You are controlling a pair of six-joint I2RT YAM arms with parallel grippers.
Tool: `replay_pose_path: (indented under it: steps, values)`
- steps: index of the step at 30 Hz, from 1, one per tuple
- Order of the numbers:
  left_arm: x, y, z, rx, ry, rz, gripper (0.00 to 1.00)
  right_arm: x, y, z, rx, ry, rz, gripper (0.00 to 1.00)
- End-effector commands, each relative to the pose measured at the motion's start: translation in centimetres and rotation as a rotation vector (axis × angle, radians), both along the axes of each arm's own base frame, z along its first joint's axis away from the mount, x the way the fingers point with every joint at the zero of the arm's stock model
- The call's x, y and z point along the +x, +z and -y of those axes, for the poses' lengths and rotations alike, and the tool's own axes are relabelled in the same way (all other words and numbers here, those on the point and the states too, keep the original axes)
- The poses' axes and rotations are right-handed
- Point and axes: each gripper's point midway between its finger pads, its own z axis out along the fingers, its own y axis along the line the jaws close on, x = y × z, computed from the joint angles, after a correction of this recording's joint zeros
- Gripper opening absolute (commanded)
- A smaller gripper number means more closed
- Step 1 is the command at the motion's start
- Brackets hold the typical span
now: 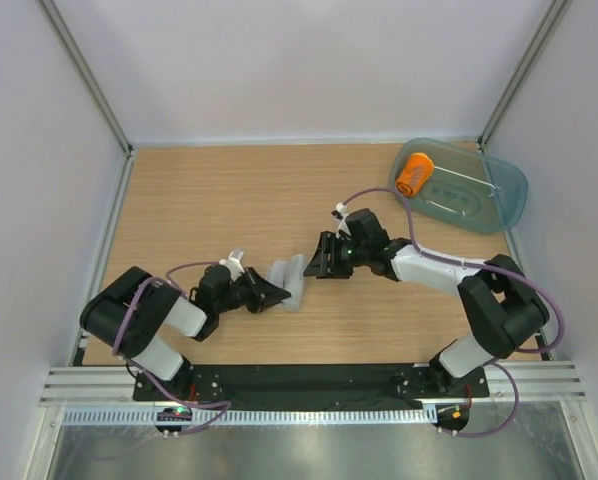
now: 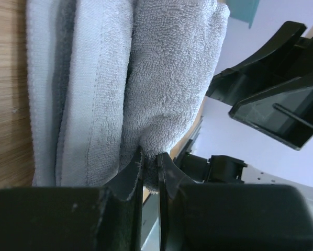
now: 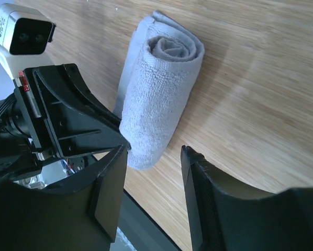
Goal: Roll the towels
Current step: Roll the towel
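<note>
The light grey towel (image 1: 288, 282) lies rolled into a short cylinder on the wooden table, mid-front. My left gripper (image 1: 276, 295) is shut on the near end of the grey towel (image 2: 167, 89), its jaws pinching a fold. My right gripper (image 1: 320, 262) is open and empty just right of the grey towel roll (image 3: 159, 94). The orange towel (image 1: 414, 173) is rolled and sits in the blue-green tub (image 1: 509, 195) at the back right.
White walls and metal posts ring the table. A metal rail (image 1: 309, 380) runs along the front edge by the arm bases. The two grippers are close together around the grey roll.
</note>
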Motion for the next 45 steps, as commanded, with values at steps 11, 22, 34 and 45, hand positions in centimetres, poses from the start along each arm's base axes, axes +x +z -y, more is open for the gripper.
replay_pose_path:
  steps: [11,22,34,45]
  values:
    - [-0.1,-1.9,-2.2,-0.051,0.087,-0.203,0.0,2.6,-2.5,-3.9,0.045,0.069,0.026,0.6]
    - [0.1,-3.1,-3.2,-0.051,0.096,-0.289,0.0,1.7,-2.0,-5.8,0.125,0.124,0.074,0.77]
    - [0.3,-3.2,-3.4,-0.033,0.076,-0.291,0.0,2.0,-4.8,-6.4,0.049,0.112,0.031,0.57]
    - [0.2,-3.9,-4.8,0.142,0.073,-0.241,0.24,2.1,-7.2,-3.5,-0.256,0.046,-0.038,0.36]
